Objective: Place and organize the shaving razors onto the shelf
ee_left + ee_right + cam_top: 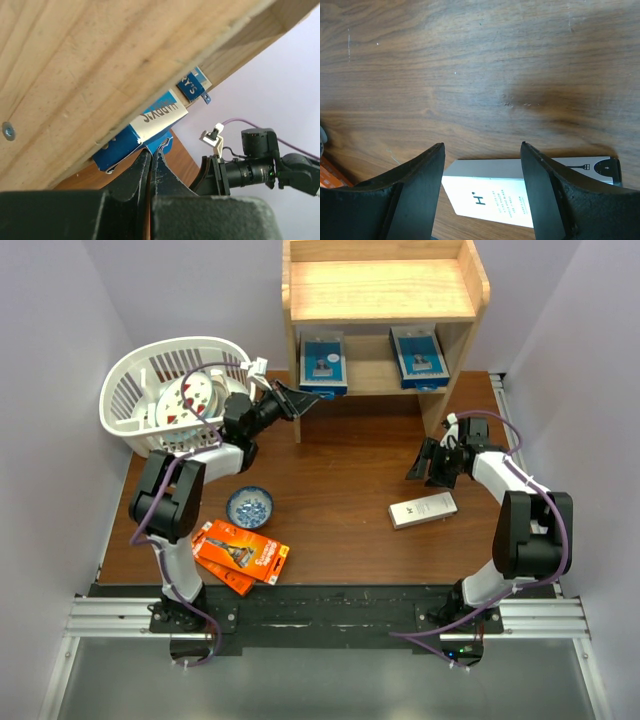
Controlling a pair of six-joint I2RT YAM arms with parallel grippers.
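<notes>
Left arm (205,455) far forward, left fingers (132,175) tight together; right arm (495,470) folded, right fingers (420,175) wide apart.

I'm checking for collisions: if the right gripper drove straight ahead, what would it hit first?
Probably the bare brown wooden tabletop just beyond the white rectangular box lying between the open jaws of the right gripper; depth is unclear, so it could clip the box first.

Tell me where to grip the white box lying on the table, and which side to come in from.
Pinch the white box across its narrow width, on the two long edges near mid-length, coming straight down. It lies flat, long and slim, with bare table along both long sides. The open right gripper hangs near it; the left gripper is shut on a blue pack.
</notes>
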